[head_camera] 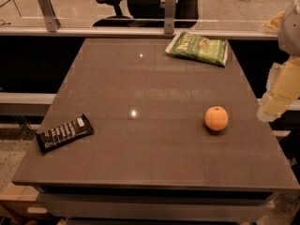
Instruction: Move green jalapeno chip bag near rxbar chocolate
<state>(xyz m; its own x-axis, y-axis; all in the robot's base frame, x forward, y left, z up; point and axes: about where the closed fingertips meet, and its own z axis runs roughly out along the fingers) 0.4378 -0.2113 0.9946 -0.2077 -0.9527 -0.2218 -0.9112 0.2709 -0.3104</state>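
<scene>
Pale pincer (280, 95) at the right edge, beside the dark bench (140, 139), seemingly carrying nothing; spread or pressed together, cannot tell. Nearest, a round orange fruit (216, 118). Beyond, at the far right corner, the crinkly green jalapeno chip bag (198, 47), flat and untouched. Well apart, at the near left edge, the flat black rxbar chocolate (64, 132): probably a long diagonal carry ahead.

Pale arm (290, 32) at far right, gripper (277, 100) hanging below it, angled down-left
</scene>
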